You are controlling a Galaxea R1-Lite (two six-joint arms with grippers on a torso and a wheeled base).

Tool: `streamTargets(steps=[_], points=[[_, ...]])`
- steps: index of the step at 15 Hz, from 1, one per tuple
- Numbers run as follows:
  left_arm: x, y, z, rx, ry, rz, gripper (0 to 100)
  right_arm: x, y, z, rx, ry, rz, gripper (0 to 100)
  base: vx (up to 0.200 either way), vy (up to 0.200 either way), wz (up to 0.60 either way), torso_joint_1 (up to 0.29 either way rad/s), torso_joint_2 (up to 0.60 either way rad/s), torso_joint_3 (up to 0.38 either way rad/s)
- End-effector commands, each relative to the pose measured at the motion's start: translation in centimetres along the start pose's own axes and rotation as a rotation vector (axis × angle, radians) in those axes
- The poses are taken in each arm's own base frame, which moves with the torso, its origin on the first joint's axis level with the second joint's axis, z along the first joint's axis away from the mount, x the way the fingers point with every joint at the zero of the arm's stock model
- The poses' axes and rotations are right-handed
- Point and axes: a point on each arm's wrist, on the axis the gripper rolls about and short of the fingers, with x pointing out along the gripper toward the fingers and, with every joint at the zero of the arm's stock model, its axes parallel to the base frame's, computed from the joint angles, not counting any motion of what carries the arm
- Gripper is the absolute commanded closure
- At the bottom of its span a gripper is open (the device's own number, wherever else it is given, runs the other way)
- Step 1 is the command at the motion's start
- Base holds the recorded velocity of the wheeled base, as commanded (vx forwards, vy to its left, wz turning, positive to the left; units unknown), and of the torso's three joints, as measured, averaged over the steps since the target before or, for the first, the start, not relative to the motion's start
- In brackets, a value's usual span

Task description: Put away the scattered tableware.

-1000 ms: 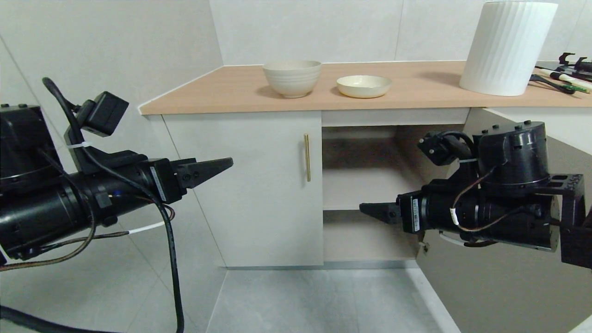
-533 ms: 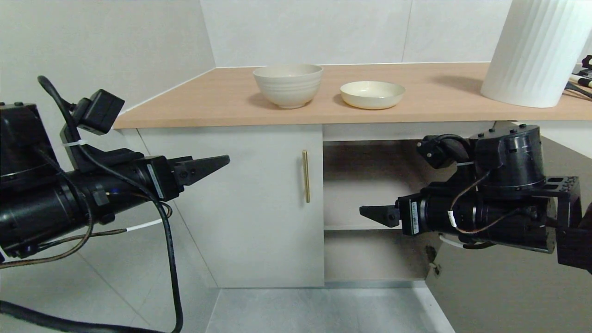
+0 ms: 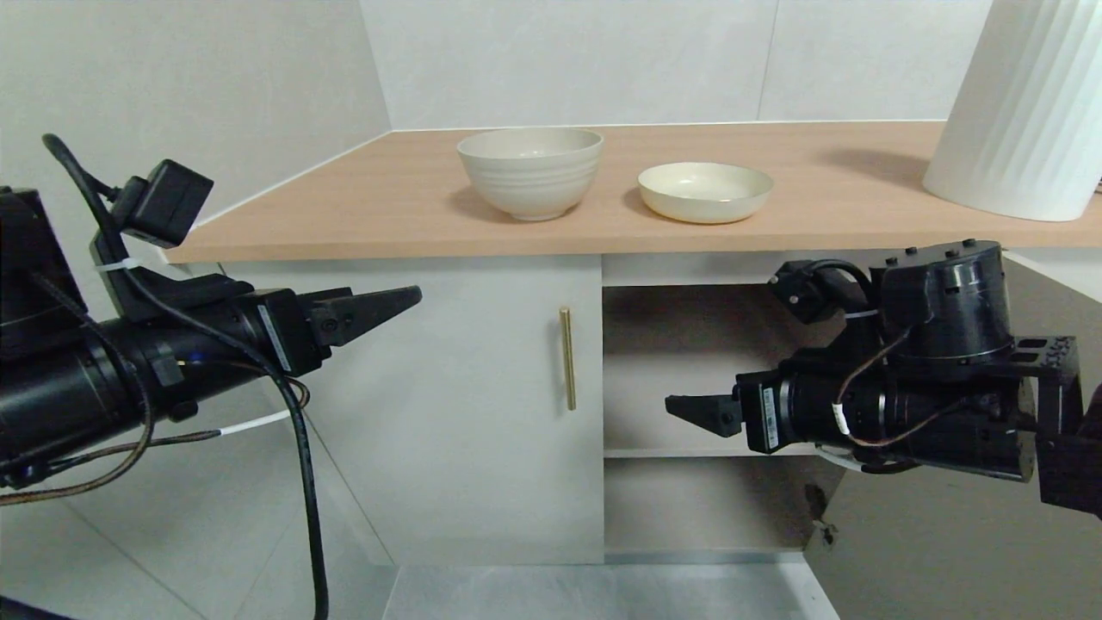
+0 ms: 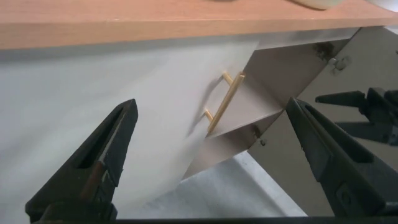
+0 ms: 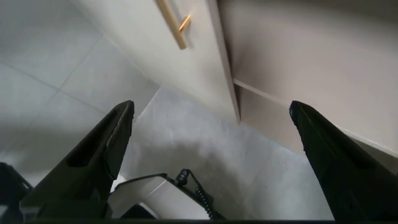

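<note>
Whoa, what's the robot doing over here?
Its job is putting dishes away. Its left hand and right hand are open and empty, held in front of the cupboard, whose right side stands open. The deep bowl and the shallow dish sit on the wooden counter above, neither picked up yet.

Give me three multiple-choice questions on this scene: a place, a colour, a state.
1. Where is the deep ribbed off-white bowl? A. on the wooden countertop, left of the shallow cream dish; B. inside the cupboard; C. on the floor.
2. What colour is the bar handle on the shut cupboard door? A. black; B. gold; C. red.
3. How is the left claw? A. shut on a spoon; B. shut on the bowl; C. open, empty.
Answers: A, it stands there beside the dish; B, the handle shines gold; C, it gapes wide with nothing in it.
</note>
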Motion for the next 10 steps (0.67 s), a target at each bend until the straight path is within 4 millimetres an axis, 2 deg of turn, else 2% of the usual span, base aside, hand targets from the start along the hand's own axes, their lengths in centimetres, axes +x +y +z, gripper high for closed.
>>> streamTargets(steps=[1, 7, 10], points=[[-0.22, -0.11, 0.14, 0.002, -0.007, -0.001, 0, -0.36, 0.05, 0.16, -0.001, -0.011, 0.002, 0, 0.0, 0.0, 0.0, 0.0, 0.0, 0.0], [-0.11, -0.05, 0.07, 0.0, -0.007, -0.001, 0, -0.45, 0.06, 0.17, -0.01, -0.012, 0.002, 0, 0.0, 0.0, 0.0, 0.003, -0.01, -0.004], [-0.09, 0.0, -0.14, 0.0, -0.001, -0.002, 0, -0.49, 0.07, 0.19, -0.01, -0.014, 0.003, 0, 0.0, 0.0, 0.0, 0.054, -0.24, -0.235]])
